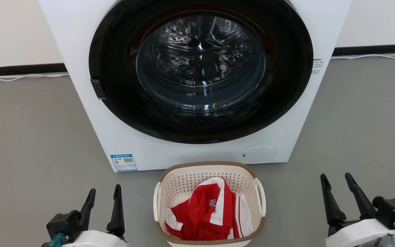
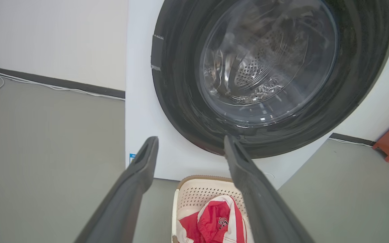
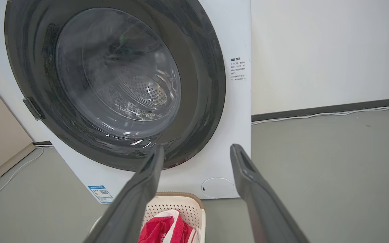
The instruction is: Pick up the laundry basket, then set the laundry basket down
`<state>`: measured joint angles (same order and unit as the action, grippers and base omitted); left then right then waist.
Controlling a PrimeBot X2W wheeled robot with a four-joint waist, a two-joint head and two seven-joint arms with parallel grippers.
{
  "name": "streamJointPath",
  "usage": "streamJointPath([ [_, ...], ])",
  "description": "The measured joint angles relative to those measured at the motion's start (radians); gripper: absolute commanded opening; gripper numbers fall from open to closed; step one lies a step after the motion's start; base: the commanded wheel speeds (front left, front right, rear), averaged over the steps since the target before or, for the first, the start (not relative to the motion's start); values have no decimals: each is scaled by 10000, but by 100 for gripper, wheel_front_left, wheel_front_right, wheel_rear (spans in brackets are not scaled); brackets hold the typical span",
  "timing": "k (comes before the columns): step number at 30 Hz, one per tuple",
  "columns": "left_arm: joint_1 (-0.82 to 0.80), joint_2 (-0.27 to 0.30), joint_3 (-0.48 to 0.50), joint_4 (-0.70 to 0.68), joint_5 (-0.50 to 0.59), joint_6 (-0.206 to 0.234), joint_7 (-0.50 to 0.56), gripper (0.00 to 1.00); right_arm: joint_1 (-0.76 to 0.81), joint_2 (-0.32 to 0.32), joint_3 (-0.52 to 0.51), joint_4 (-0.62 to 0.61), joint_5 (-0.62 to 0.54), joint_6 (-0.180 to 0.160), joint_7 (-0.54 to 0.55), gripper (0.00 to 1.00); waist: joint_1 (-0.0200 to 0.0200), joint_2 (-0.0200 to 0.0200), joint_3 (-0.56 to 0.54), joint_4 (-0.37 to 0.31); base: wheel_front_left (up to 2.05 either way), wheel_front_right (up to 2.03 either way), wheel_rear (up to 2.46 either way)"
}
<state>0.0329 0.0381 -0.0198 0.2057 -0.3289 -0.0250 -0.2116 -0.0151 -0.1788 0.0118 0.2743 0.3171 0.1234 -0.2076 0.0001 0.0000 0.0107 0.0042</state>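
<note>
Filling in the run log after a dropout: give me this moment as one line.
phase: before pickup | laundry basket: on floor before washing machine, garment inside | left hand: open, empty | right hand: open, empty

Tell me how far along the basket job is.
Nothing looks done yet. The basket, with a red garment inside, sits on the floor in front of the washer. Nothing is in hand: the left gripper and right gripper are open, one on each side, apart from it. Left to do: grip the white handles, lift, then set it down.
</note>
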Motion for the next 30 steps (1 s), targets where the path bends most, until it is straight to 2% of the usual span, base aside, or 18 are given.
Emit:
streamJointPath([
  [14, 9, 21, -136, -48, 1586, 134, -366, 100, -1, -109, 188, 79, -1407, 2, -407, 100, 0, 1, 48, -16, 0, 0, 0],
  [30, 22, 23, -182, 119, 1540, 176, -399, 100, -1, -109, 167, 192, -1429, 8, -407, 100, 0, 0, 88, -29, 0, 0, 0],
])
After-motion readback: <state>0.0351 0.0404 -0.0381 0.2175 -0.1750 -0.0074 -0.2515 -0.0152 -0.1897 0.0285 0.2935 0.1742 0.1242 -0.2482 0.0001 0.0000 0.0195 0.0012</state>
